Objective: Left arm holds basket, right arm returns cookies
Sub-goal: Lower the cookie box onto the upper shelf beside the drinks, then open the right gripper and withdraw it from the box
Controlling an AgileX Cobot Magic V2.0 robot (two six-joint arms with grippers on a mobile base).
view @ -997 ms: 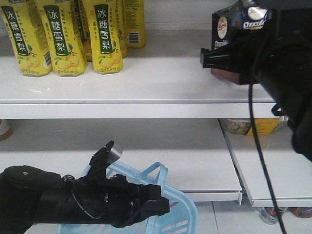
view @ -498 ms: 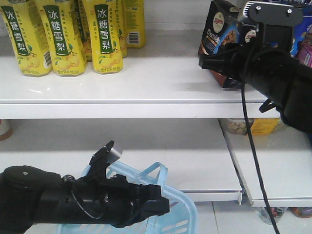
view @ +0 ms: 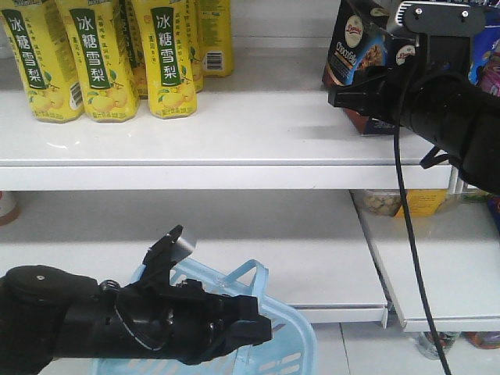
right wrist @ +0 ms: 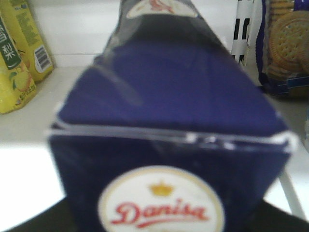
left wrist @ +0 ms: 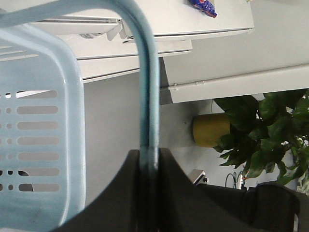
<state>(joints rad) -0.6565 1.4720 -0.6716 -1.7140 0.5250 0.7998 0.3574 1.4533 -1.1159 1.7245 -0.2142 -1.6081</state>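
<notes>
Up on the top shelf (view: 234, 133), the right gripper (view: 351, 92) is pinching the cookie box (view: 355, 55), which sits tilted near the shelf's right end. Down low, the left gripper (left wrist: 148, 166) is clamped on the blue basket's (view: 281, 344) handle (left wrist: 147, 96).

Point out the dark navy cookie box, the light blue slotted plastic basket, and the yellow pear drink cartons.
Dark navy cookie box (view: 353, 48): front-facing view, printed front face.
Light blue slotted plastic basket (view: 283, 328): front-facing view, right rim.
Yellow pear drink cartons (view: 166, 58): front-facing view, green label of the rightmost front carton.
</notes>
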